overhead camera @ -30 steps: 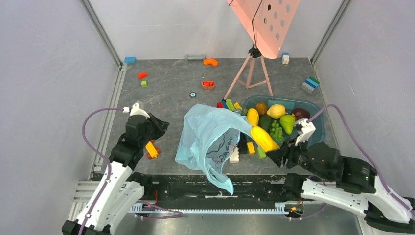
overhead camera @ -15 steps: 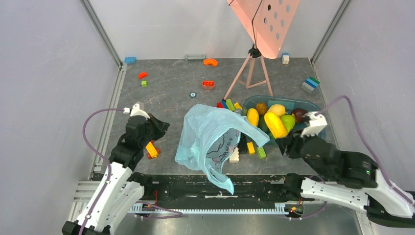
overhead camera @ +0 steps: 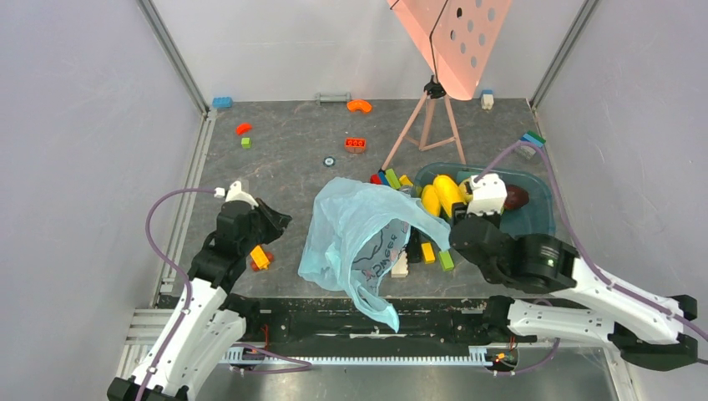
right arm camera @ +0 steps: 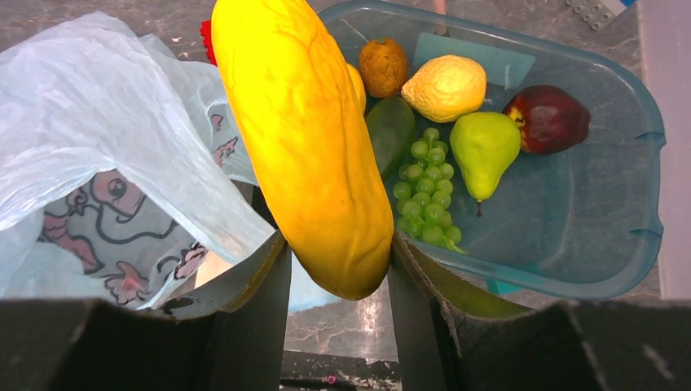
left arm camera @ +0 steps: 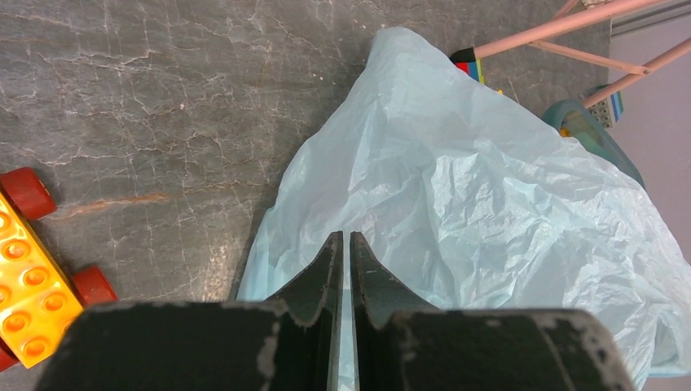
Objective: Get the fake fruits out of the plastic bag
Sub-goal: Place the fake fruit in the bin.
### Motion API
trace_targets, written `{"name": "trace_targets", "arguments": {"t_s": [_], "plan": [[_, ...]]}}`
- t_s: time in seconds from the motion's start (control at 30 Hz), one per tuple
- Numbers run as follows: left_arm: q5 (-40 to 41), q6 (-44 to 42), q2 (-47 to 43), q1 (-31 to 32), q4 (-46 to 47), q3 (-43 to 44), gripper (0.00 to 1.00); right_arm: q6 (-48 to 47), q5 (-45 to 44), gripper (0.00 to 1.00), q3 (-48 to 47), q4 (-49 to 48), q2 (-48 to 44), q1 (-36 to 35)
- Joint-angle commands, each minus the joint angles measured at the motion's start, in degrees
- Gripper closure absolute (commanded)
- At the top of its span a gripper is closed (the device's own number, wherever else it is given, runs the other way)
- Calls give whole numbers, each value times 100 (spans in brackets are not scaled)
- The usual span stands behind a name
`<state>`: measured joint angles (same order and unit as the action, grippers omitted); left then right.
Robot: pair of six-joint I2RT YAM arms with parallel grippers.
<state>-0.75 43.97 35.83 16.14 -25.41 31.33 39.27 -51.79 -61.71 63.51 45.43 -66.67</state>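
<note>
the right hand is gripping a long yellow fruit near its lower end, one finger pressing on each side. the fruit is pointing away from the hand, hanging over the left rim of the teal tub, right beside the blue plastic bag. the bag is lying crumpled on the tabletop, just left of the tub, showing a cartoon print. whether anything is sitting inside it, i cannot tell. in the tub, a lemon, a pear, a dark red fruit, a bunch of grapes, a small orange-brown fruit and a dark green fruit are lying close together. the left hand is closed with its fingers almost touching and nothing between them, pointing at the bag's left edge. an orange toy brick with red wheels is lying beside it.
</note>
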Motion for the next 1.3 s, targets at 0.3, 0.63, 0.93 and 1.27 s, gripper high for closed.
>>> {"name": "trace_targets", "arguments": {"t_s": [0.3, 0.63, 0.93, 1.27], "plan": [[-186, -151, -162, -23, -23, -43, 88, -1635, 1331, 73, 302, -1993, 703, 1939], [-332, -159, -208, -23, -88, -76, 88, -2453, 4031, 72, 2083, -3623, 188, 6562], [-415, -266, -215, -28, -210, 46, 88, -2250, 5398, 64, 2910, -4278, 411, 8528], [-496, -204, -268, -23, -157, -82, 88, -2318, 5486, 58, 3165, -4425, 479, 8709]]}}
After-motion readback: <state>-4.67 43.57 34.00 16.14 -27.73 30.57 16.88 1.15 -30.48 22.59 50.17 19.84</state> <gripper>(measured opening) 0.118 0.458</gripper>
